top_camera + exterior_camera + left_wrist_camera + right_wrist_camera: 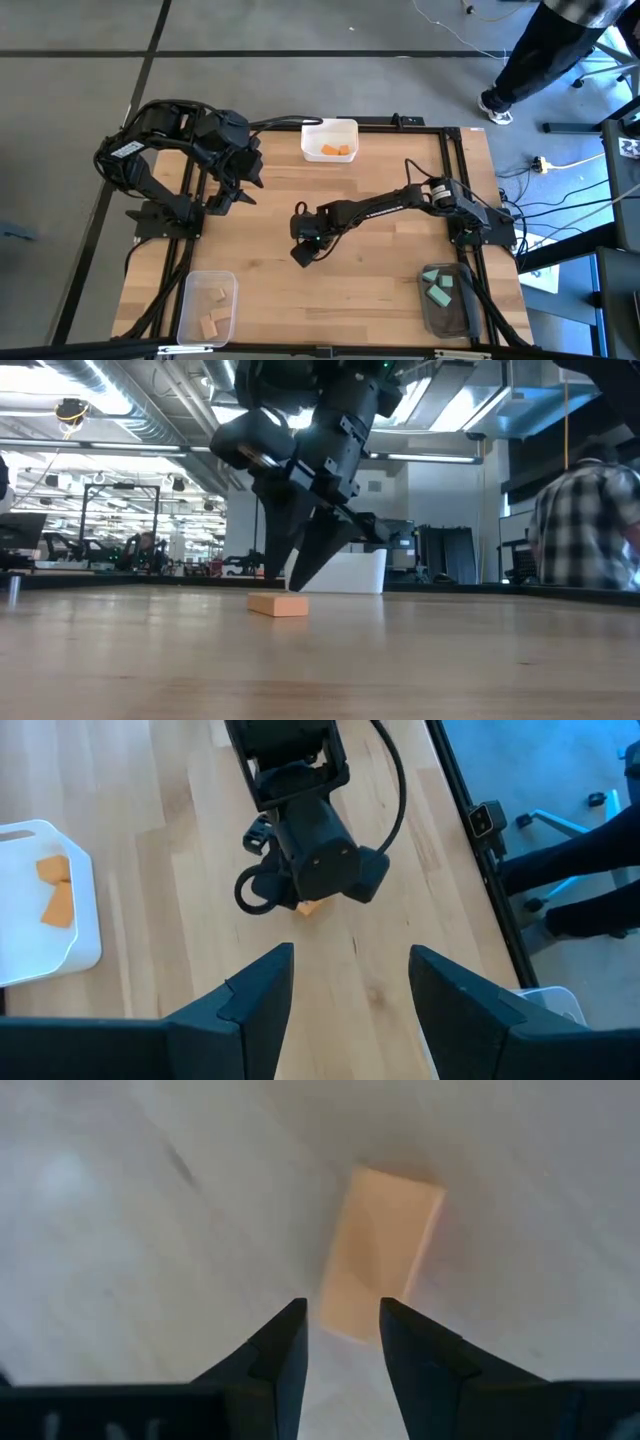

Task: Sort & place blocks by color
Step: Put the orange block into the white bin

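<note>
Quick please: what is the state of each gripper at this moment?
Left gripper: open, holding nothing, waiting near the table's left edge.
Right gripper: open, just above the orange block on the table, not gripping it.

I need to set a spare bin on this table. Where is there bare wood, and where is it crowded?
Bare wood lies along the near edge between the tan-block bin and the green-block bin, and between the white bin and the right arm's base. The centre is crowded: the right end effector hovers, fingers parted, over an orange block. The left end effector waits open nearby.
</note>
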Available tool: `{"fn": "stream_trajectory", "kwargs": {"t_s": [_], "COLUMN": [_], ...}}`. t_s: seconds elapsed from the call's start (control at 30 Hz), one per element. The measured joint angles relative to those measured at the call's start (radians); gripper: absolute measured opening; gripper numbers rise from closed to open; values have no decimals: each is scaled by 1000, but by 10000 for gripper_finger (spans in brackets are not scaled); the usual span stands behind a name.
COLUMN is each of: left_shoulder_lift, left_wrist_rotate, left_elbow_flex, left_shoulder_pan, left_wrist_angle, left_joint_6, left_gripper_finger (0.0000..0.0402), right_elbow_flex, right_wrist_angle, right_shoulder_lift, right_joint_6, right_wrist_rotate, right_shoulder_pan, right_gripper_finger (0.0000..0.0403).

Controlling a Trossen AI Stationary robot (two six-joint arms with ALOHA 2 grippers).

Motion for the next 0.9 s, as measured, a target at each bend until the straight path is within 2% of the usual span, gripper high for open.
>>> {"fn": "stream_trajectory", "kwargs": {"t_s": [0.17,0.43,0.67,0.9], "left_shoulder_lift": [0,0,0,0], "left_wrist_rotate": [-3,-28,-106,-133], "left_elbow_flex": [0,0,0,0], "left_shoulder_pan": [0,0,0,0], "left_wrist_angle": [0,0,0,1], "left_joint_6": [0,1,1,1], "left_gripper_finger": [192,192,192,192], "right_elbow_flex": [0,0,0,0], "right_wrist_angle": [7,44,73,73], "right_shoulder_lift": [-2,-4,-5,-5], "right_joint_6": [2,1,-23,6], "right_wrist_rotate": [-6,-164,-142,-55], "right_shoulder_pan": [-8,-15,-11,-11], "right_gripper_finger": [127,127,127,127]}}
